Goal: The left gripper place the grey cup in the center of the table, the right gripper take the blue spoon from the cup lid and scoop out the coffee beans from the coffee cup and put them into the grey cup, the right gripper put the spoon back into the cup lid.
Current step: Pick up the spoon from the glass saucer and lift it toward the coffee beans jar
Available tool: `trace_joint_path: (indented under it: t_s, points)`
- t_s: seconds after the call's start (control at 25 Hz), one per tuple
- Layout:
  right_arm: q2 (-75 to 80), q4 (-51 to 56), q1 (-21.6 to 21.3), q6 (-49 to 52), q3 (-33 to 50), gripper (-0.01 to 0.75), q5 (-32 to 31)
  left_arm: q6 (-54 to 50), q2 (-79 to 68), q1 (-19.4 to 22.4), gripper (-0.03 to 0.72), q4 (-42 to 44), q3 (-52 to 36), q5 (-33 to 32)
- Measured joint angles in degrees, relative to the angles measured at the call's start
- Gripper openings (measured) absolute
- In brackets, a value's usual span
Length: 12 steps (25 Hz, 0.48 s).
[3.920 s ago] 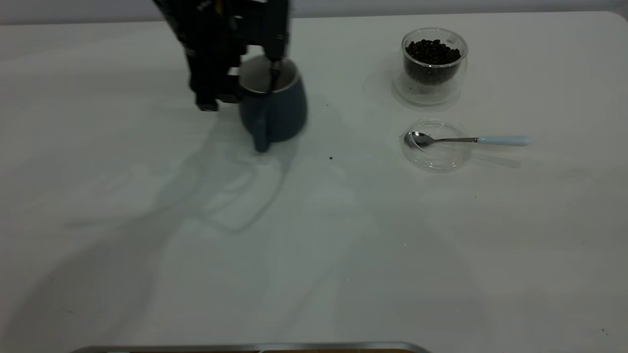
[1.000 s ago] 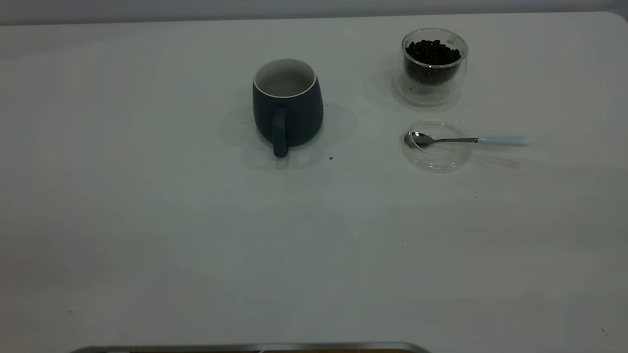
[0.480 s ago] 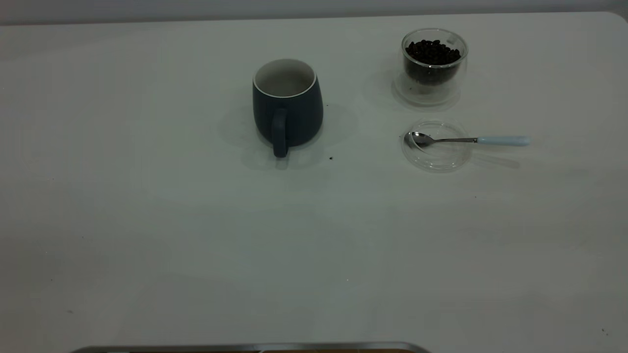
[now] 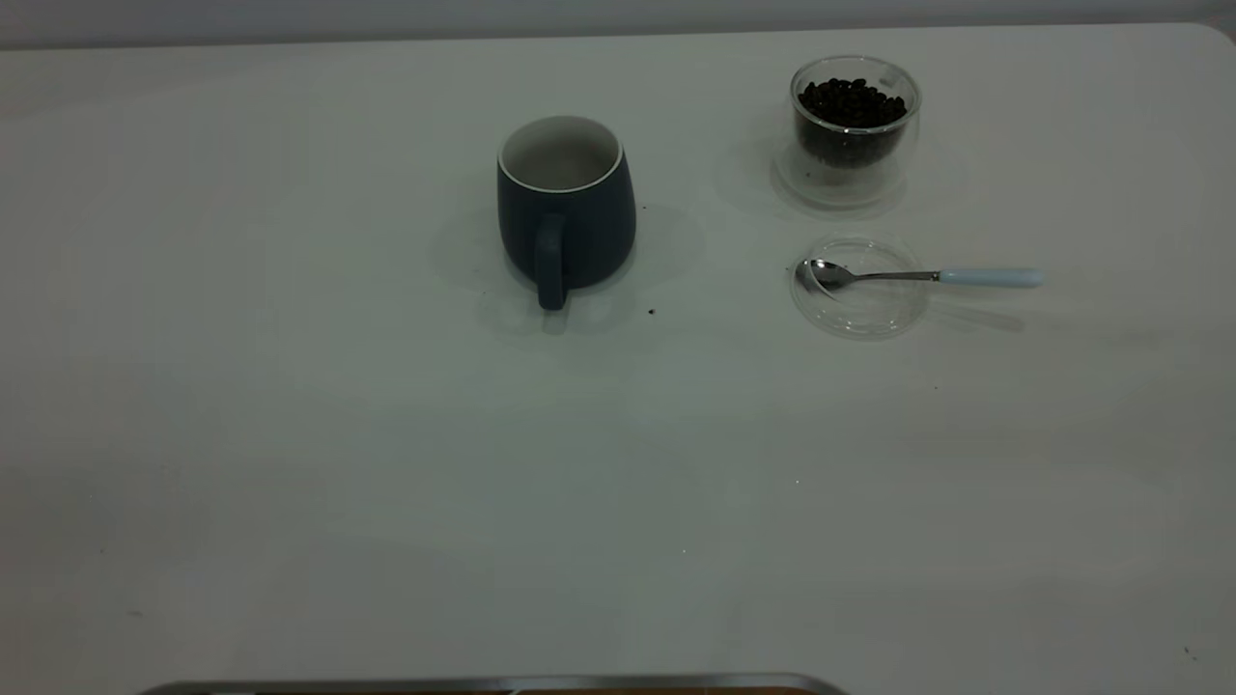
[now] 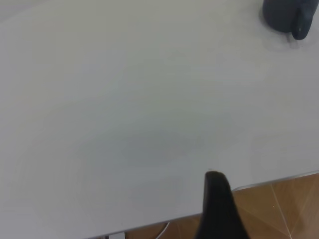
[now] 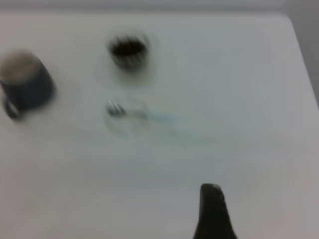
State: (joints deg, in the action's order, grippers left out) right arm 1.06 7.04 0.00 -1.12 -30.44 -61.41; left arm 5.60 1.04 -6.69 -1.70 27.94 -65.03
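Note:
The grey cup (image 4: 565,208) stands upright and empty near the middle of the table (image 4: 386,434), its handle toward the camera. The coffee cup (image 4: 854,125) with coffee beans (image 4: 852,101) stands at the back right. In front of it lies the cup lid (image 4: 859,287), with the blue spoon (image 4: 917,276) resting bowl-in and its handle pointing right. Neither gripper shows in the exterior view. My left gripper (image 5: 215,199) is near the table's edge, far from the grey cup (image 5: 286,15). My right gripper (image 6: 212,209) is above the table, apart from the lid (image 6: 127,115) and coffee cup (image 6: 128,51).
A dark speck (image 4: 651,312) lies on the table right of the grey cup. A metal edge (image 4: 483,683) runs along the bottom of the exterior view. Wooden floor (image 5: 279,209) shows past the table edge in the left wrist view.
Earlier the left gripper held the grey cup by its rim; it has let go and left the exterior view. The cup stands slightly farther right. Nothing on the table moved in the last second.

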Motion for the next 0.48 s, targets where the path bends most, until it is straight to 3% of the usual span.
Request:
trace_joint_path:
  t_s: [0.16, 0.48]
  points:
    - [10.85, 5.42, 0.00, -1.28, -6.94, 0.565, 2.41, 0.00, 0.00, 0.00, 0.567, 0.00, 0.00, 0.00]
    - [47.86, 20.17, 0.00, -6.76, -16.80, 0.565, 10.97, 0.00, 0.00, 0.02, 0.567, 0.00, 0.00, 0.00]
